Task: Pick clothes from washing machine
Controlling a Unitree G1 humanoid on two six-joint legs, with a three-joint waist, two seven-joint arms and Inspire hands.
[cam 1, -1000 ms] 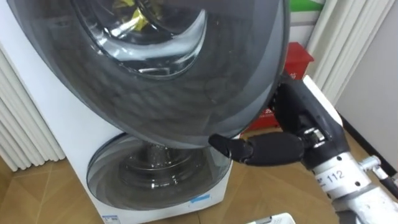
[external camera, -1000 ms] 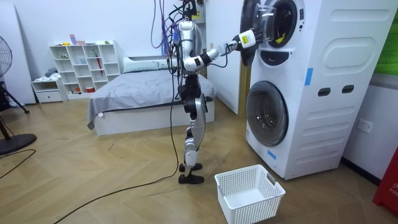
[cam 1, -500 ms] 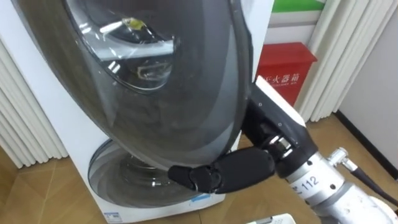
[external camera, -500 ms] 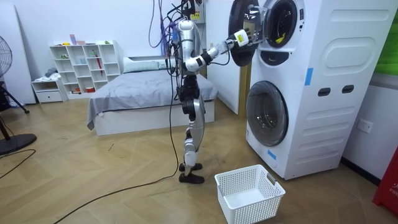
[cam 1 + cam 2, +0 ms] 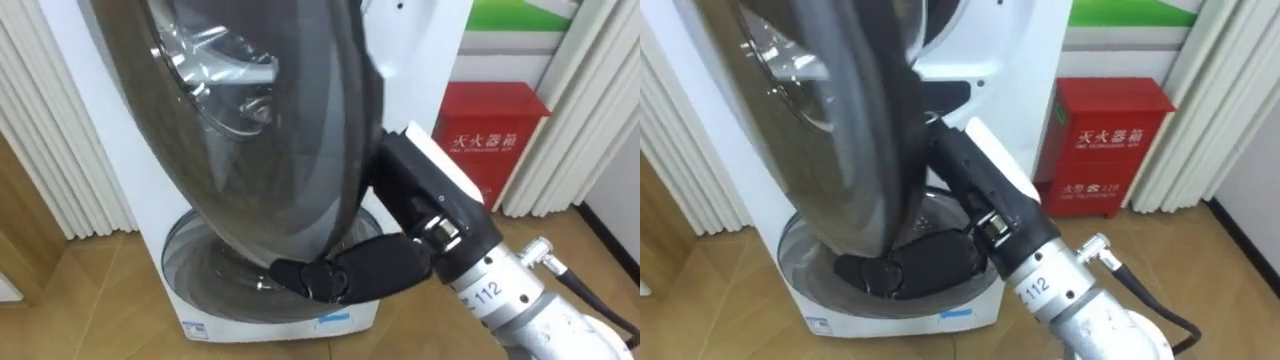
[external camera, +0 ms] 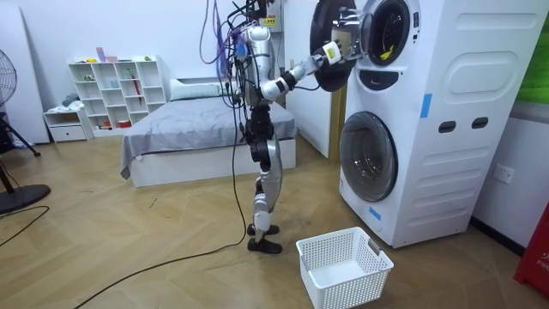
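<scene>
Standing on wood floor [image 6: 129, 232] between bed [image 6: 197, 129] and washing machine [image 6: 429, 112].

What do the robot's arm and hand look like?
The right hand is black and blocky, with a large white cover over its back. Behind it the forearm is a shiny silver-grey tube with black digits printed on it. A metal plug sticks out of its side, and a dark cable runs off from it.
</scene>
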